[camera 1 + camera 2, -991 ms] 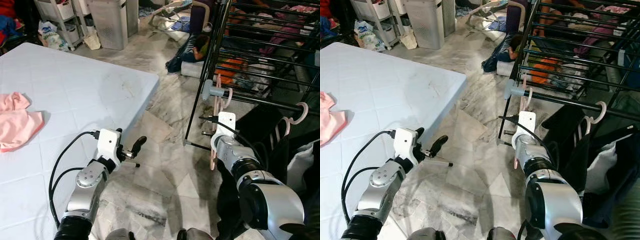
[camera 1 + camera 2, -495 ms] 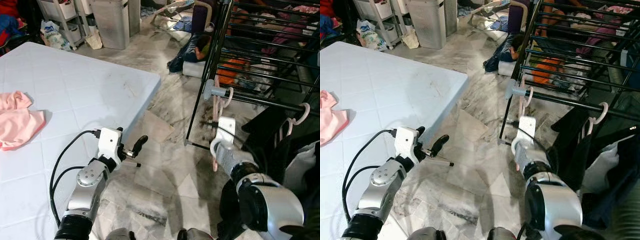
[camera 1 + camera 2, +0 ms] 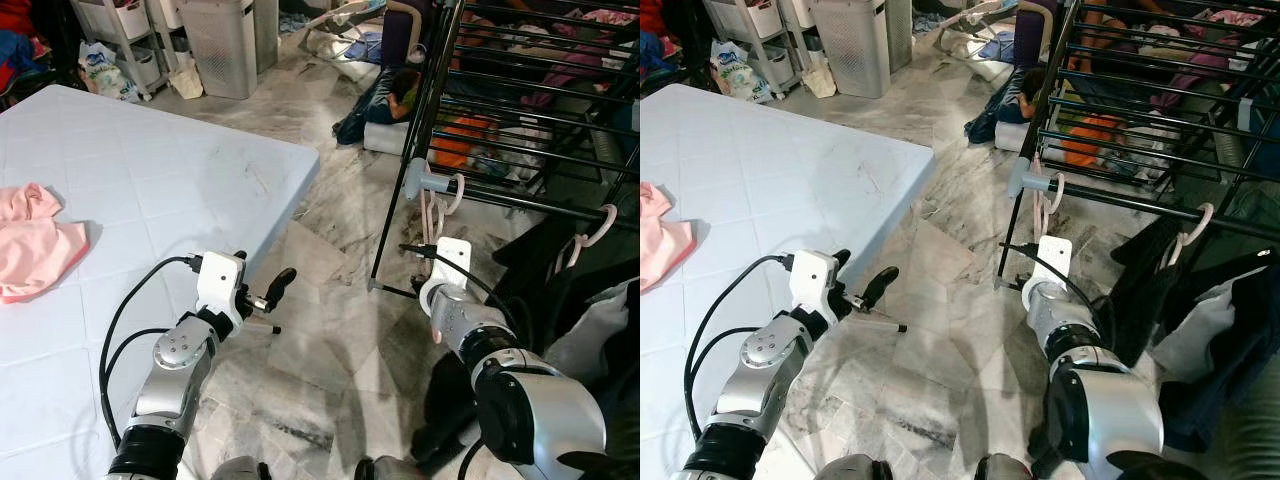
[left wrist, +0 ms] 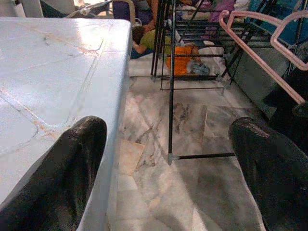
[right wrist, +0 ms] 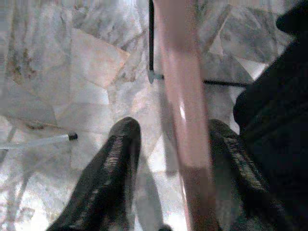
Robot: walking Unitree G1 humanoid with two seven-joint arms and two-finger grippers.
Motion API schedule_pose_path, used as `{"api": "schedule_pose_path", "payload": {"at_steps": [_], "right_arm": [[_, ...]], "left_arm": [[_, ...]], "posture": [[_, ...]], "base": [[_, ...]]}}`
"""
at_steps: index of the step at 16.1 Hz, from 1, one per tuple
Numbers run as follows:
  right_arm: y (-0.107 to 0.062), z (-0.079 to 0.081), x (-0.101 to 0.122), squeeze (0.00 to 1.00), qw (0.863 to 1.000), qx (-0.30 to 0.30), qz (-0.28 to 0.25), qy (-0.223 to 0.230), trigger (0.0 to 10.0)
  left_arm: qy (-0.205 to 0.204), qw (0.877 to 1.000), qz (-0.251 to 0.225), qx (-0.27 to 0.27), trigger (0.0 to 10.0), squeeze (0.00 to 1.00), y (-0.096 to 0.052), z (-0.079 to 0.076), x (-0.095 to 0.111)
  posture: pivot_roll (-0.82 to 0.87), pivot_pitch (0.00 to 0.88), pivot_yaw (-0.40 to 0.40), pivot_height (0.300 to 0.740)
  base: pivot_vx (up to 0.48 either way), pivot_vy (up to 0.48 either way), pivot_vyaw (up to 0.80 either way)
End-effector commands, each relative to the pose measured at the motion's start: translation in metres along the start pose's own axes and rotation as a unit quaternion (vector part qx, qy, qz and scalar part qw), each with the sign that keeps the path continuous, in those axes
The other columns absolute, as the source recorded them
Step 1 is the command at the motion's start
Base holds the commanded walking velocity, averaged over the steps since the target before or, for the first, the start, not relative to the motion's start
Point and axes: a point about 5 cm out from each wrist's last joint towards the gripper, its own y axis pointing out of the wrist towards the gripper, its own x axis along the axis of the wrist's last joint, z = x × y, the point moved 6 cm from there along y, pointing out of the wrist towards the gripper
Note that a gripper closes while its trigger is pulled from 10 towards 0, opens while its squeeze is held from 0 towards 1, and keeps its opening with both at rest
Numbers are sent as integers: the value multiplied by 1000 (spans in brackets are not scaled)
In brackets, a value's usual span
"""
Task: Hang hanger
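Observation:
A pink hanger [image 3: 430, 215] hangs by its hook near the grey-capped end of the black drying rack's lower rail [image 3: 415, 180]. Its lower arm [image 5: 185, 120] runs between the two black fingers of my right gripper [image 5: 171, 126]. The fingers stand apart around it, with a gap on one side. The right wrist [image 3: 455, 258] sits just under that rail end. My left gripper [image 3: 265, 290] is held out over the floor beside the mattress corner, open, with nothing between its fingers [image 4: 72, 163].
The black drying rack [image 3: 520, 110] fills the right side, carrying clothes, more pink hangers [image 3: 600, 225] and dark garments. A pale blue mattress [image 3: 130, 190] with pink cloth [image 3: 35, 245] lies on the left. A grey bin [image 3: 215, 40] and floor clothes [image 3: 385, 100] stand beyond.
My right wrist has sunk a little below the rail end, with the pink hanger still between its fingers. The dark garments on the rail have swung. The left arm has held still.

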Motion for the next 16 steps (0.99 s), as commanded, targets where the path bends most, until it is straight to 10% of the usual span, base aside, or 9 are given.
{"api": "schedule_pose_path", "payload": {"at_steps": [1, 16], "right_arm": [[-1, 2, 6, 1000, 1000, 3, -19, -1, 10000], [-40, -30, 27, 1000, 974, -41, -201, -100, 10000]], "left_arm": [[10, 1000, 5, -5, 10000, 0, 0, 2, -1], [22, 998, 50, 10, 10000, 0, 2, 2, -27]], "posture": [[20, 0, 6, 740], [-15, 0, 4, 740]], "base": [[0, 0, 0], [0, 0, 0]]}}
